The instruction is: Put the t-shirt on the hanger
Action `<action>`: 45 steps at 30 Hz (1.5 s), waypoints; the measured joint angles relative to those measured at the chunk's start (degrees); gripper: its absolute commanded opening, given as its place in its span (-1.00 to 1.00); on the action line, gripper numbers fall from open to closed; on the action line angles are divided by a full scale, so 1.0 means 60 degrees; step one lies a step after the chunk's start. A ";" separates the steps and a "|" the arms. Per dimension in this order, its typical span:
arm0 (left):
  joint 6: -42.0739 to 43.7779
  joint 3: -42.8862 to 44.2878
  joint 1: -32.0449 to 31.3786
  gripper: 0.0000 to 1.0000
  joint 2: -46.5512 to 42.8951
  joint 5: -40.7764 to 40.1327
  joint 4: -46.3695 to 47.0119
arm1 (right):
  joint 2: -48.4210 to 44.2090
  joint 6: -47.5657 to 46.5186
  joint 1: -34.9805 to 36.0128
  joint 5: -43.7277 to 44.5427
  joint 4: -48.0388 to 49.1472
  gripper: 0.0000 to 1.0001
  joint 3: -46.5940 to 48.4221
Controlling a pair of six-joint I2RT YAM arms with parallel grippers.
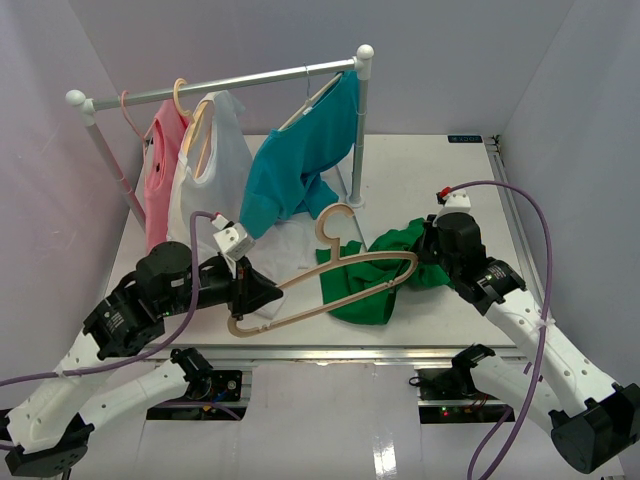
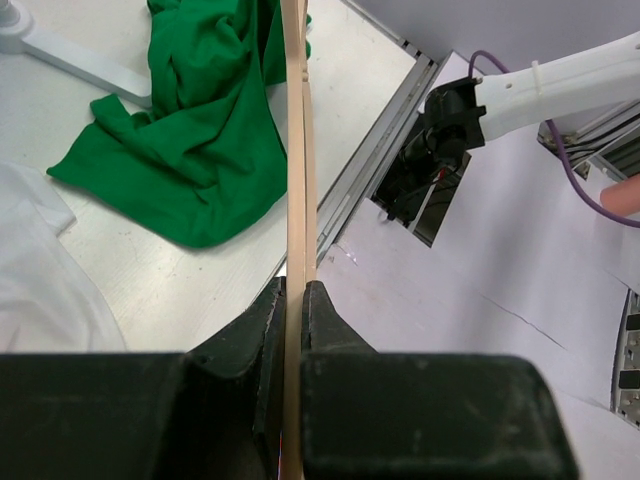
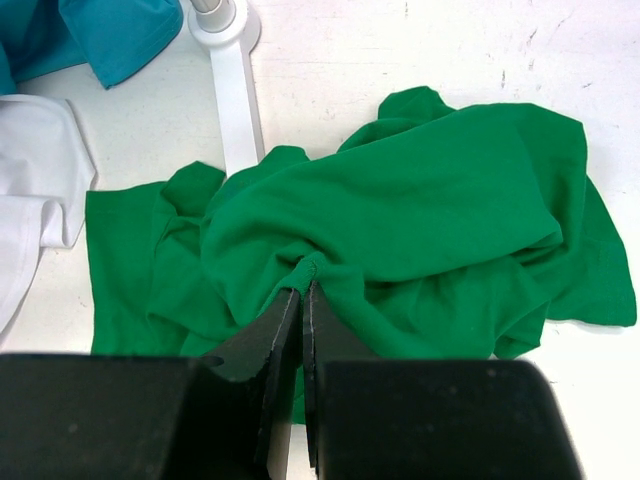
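On the white table (image 1: 460, 190) lies the crumpled bright green cloth t-shirt (image 3: 400, 230), a fold pinched in the right gripper (image 3: 302, 295). Left gripper (image 2: 295, 295) clamps the pale beige plastic hanger (image 2: 297, 150), far end over the shirt.

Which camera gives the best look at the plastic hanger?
Top external: the whole hanger shows, hook, arms and crossbar. Left wrist shows only an edge-on strip clamped in the left tool. Right wrist shows none of it.

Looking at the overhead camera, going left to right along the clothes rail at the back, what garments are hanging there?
pink shirt → white shirt → teal-blue t-shirt
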 measured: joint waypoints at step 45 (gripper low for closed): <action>0.0203 -0.1401 0.0000 -1.00 0.0546 -0.0078 0.1829 | 0.0552 -0.0187 0.0000 -0.1545 -0.0236 -0.85 0.1138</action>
